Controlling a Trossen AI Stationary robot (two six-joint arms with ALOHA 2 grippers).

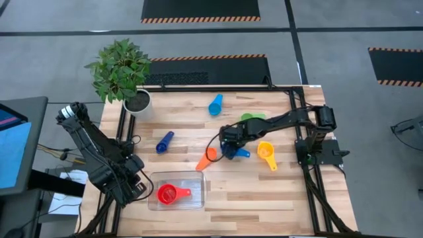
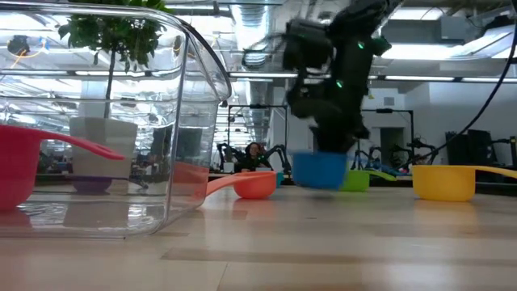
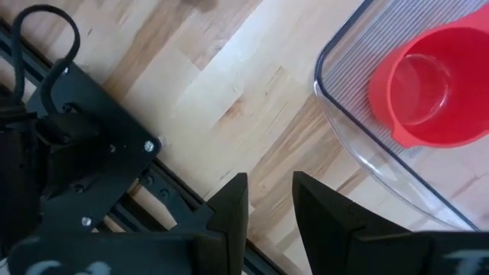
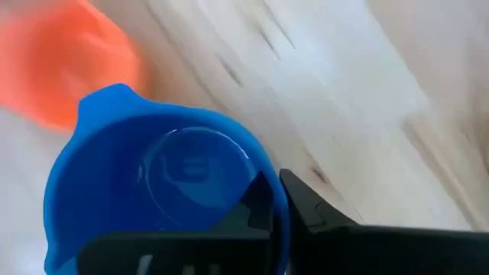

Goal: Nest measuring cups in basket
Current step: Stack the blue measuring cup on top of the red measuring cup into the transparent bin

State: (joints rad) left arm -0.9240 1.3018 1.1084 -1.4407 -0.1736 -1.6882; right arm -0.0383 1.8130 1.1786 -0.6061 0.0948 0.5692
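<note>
Nearest the lens, right wrist view: blue cup (image 4: pixel 164 195), w/ the right gripper (image 4: pixel 275 200) pinching its rim, one finger inside the bowl & one outside, prob. because a wall pinch keeps the bowl mouth-up & level for dropping into another cup. In the low view the blue cup (image 2: pixel 320 170) hangs just clear of the table (image 2: pixel 323 250) under the right gripper (image 2: pixel 323 141), so it looks lifted, not resting. Outward from there: orange cup (image 1: pixel 207 158) lies just beside it on the basket side, green cup (image 1: pixel 251 118) behind the arm, yellow cup (image 1: pixel 266 153) toward the right edge, light blue cup (image 1: pixel 215 104) farther back, dark blue cup (image 1: pixel 164 142) mid-table on the left. The basket (image 1: pixel 177 192) sits at the near-left part of the table & holds only the red cup (image 1: pixel 169 194), mouth up, handle pointing right; my guess is it's the base of the stack, so the rest go in by size. Left gripper (image 3: pixel 269 205) waits at the table's left edge beside the basket, fingers spread a little w/ nothing between them, red cup (image 3: pixel 432 84) showing through the clear wall; parked there it stays out of the right arm's path. Potted plant (image 1: pixel 122 73) at the back-left corner, well apart from all of it. Seventh cup: the red one.
</note>
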